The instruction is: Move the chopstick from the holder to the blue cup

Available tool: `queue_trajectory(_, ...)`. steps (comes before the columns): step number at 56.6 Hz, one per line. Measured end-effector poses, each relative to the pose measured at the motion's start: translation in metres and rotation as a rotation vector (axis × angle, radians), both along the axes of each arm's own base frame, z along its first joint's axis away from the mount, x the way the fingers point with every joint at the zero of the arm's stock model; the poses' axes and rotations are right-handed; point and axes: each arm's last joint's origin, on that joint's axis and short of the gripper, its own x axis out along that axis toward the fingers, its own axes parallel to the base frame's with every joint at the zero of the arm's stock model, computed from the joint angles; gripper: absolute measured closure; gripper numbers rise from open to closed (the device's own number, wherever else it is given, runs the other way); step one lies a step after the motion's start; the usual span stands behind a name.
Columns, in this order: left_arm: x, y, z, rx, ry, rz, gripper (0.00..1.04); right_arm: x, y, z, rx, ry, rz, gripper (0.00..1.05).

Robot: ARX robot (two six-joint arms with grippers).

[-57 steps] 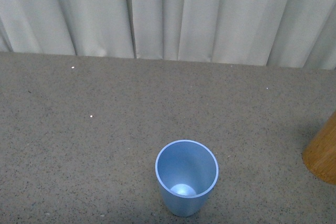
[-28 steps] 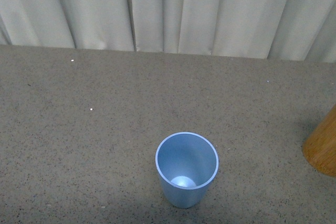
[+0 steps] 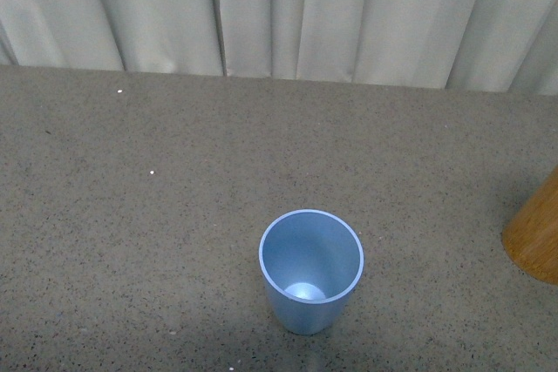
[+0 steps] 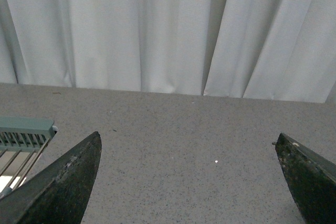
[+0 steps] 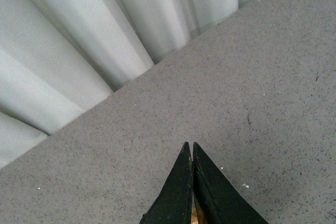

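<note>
At right gripper (image 5: pixel 188 145), fingers pressed tip to tip; tan sliver (image 5: pixel 195 214) between them low down, too small to name. Opposite, left gripper (image 4: pixel 188 137) spread wide, empty. Beyond, blue cup (image 3: pixel 310 269) upright, empty, on grey table (image 3: pixel 131 215); holder (image 3: pixel 535 234) well apart at right edge. No chopstick in view. Risk: long chopstick released off-centre, leaning on rim, could topple light cup.

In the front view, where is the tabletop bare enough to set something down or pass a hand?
Widest bare stretch: the table left of the blue cup, back to the curtain. The strip behind the cup is bare too. Tightest is the gap between the cup and the holder at the right edge, though likely passable.
</note>
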Motion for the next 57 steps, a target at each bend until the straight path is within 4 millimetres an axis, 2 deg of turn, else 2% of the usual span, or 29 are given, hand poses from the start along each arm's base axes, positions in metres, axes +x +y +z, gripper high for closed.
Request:
queue_trajectory(15,0.000,0.000,0.000,0.000,0.000,0.000,0.07,-0.012,0.004,0.037,-0.015,-0.103,0.011,1.04)
queue_trajectory(28,0.000,0.000,0.000,0.000,0.000,0.000,0.07,-0.018,0.024,0.069,-0.021,-0.214,0.073,1.04)
queue_trajectory(40,0.000,0.000,0.000,0.000,0.000,0.000,0.07,-0.017,0.058,0.075,-0.001,-0.255,0.170,1.04)
queue_trajectory(53,0.000,0.000,0.000,0.000,0.000,0.000,0.07,-0.010,0.099,0.064,0.062,-0.284,0.301,1.04)
queue_trajectory(57,0.000,0.000,0.000,0.000,0.000,0.000,0.07,-0.008,0.105,0.062,0.077,-0.291,0.322,1.04)
